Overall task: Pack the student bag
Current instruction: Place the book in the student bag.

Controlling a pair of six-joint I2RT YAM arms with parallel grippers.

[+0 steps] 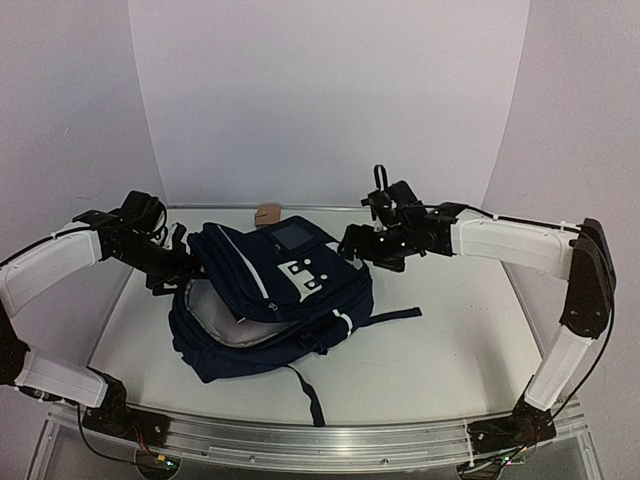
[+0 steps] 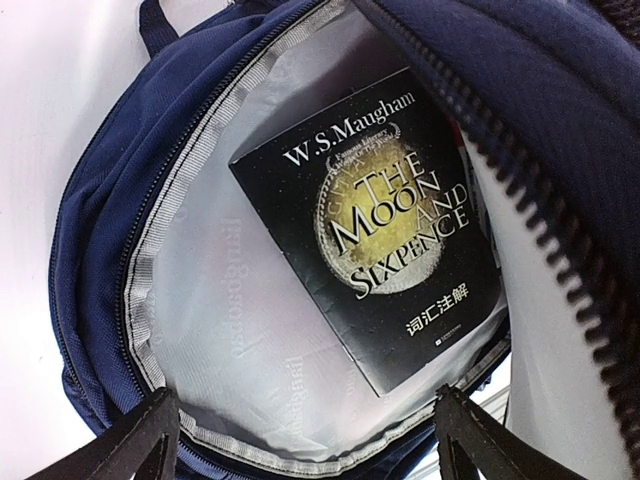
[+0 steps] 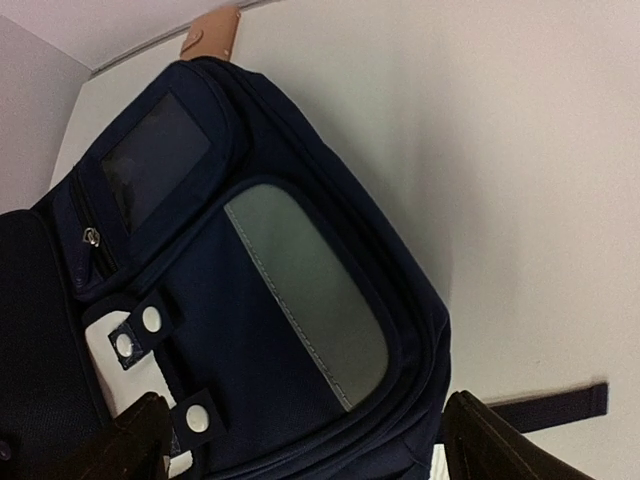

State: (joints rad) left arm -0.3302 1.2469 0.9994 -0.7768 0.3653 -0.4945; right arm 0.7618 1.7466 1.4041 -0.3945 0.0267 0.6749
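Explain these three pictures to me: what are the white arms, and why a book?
Two robot arms are bolted at the table's near edge. The wide picture comes from a camera above and behind them. The other two come from cameras on each wrist, so the dark prongs at the bottom are that arm's own fingers. On the table lies an unzipped navy backpack. The left gripper looks into it, where a black book rests on grey lining. The right gripper faces the backpack's outer pockets. Both grippers are open and hold nothing.
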